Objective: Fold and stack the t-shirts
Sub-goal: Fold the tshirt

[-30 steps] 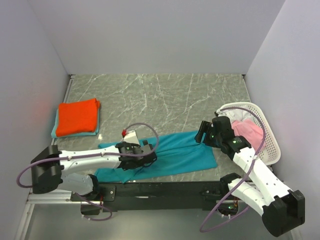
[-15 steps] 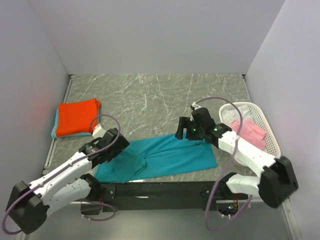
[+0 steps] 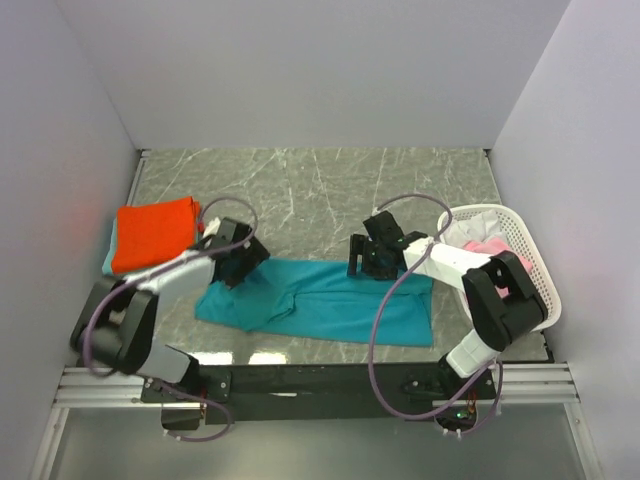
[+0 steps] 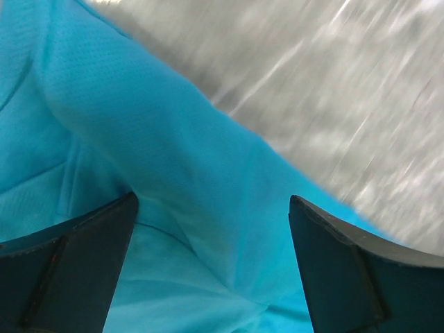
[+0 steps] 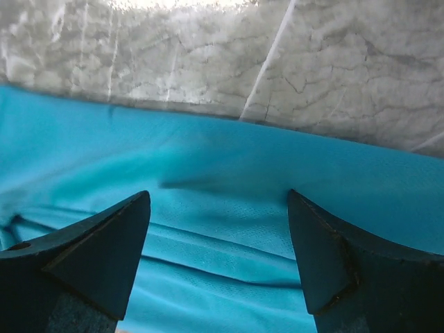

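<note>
Teal-blue t-shirt lies spread near-centre of bench. Left tool and right tool sit low over its far edge, both wide, gripping nothing, likely posed to pinch that edge for a fold. Behind: orange-red t-shirt folded, left; pink t-shirt in basket, right. Grey marbled bench, plain pale walls.

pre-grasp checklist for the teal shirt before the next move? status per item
1. left tool open, above the teal shirt: ok
2. right tool open, above the shirt's far edge: ok
3. cloth gripped by either tool: not ok, both open
4. tools touching the cloth: cannot tell
5. shirt lying flat: not ok, creases in its left half
6. orange shirt folded on the stack, apart from the teal one: ok
</note>
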Available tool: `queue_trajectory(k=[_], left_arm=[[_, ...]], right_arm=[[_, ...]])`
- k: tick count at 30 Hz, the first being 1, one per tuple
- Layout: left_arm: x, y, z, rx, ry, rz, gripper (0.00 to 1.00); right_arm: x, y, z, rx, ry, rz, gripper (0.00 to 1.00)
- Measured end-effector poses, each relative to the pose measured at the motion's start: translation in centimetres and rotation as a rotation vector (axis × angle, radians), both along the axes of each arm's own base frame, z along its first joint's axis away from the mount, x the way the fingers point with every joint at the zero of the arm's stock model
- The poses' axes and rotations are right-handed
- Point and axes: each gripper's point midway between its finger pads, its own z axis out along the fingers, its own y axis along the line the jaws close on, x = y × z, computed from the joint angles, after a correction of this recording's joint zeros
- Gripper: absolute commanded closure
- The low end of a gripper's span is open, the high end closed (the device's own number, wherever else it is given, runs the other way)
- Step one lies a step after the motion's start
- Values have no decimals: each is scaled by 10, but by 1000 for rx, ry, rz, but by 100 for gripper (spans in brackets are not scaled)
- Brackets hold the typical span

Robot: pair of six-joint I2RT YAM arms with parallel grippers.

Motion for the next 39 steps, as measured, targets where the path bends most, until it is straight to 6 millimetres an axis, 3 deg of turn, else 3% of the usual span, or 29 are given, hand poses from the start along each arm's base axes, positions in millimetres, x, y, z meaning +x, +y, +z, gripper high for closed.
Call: queue_trajectory(k=[3,8,11,15,21,26,33,39], left_arm=[[42,-6,2,20,0,6,0],[148,-38,4,61,-12,-16,0],[214,-70,10,42,-76,-52,0],[259,-112,14,19,-120,-122,1],[284,-158,16,-9,-150,-209,1],[285,-163,15,-28,-147,-224,1],[286,-162,17,-54,-142,-238,1],[290,-164,21,-78,-159,-273,1]], right_arm=[[-2,0,0,24,-37,-17,14],[-36,4,1,72,-100,15,14],[-70,26,2,128,-114,103,14],[-117,65,5,213,-94,249,14],[-163,108,6,260,-68,377,13],[-168,123,7,218,-74,388,13],[-173,113,6,140,-51,385,12],[-176,85,20,67,-63,361,8]])
